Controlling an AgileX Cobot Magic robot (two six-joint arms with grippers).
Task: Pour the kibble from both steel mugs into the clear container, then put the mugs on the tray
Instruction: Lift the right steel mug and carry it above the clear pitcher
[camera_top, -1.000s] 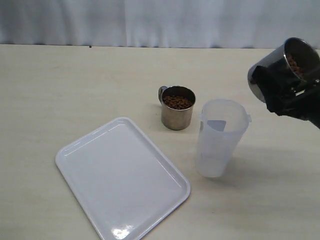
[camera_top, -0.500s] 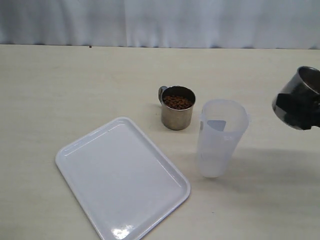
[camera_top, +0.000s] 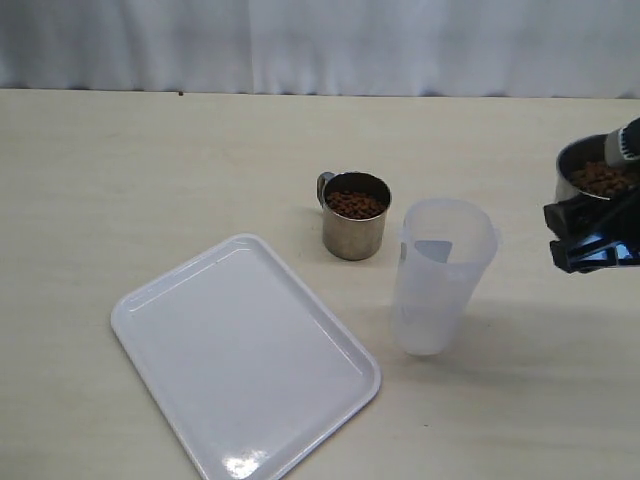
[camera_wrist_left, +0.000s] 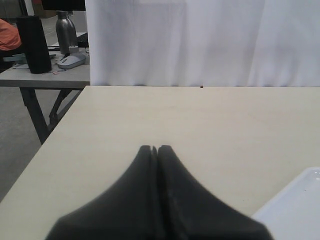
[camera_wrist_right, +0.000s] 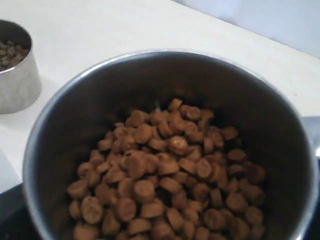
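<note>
A: Item one, right hand (camera_top: 592, 235)?
B: Clamped on our held mug (camera_top: 597, 176), upright, kibble (camera_wrist_right: 165, 175) inside, apart to the right of the clear container (camera_top: 443, 275).
A: Handling?
B: We should centre over its rim, then tip slowly. Left hand (camera_wrist_left: 156, 150): pressed together, empty.

The pale beige counter (camera_top: 150, 160) carries three things. A white tray (camera_top: 245, 360) lies flat at the near left. A steel mug (camera_top: 354, 230) of kibble (camera_top: 355, 204) stands upright beyond its far corner. A clear container (camera_top: 440, 280) stands just right of the mug.
</note>
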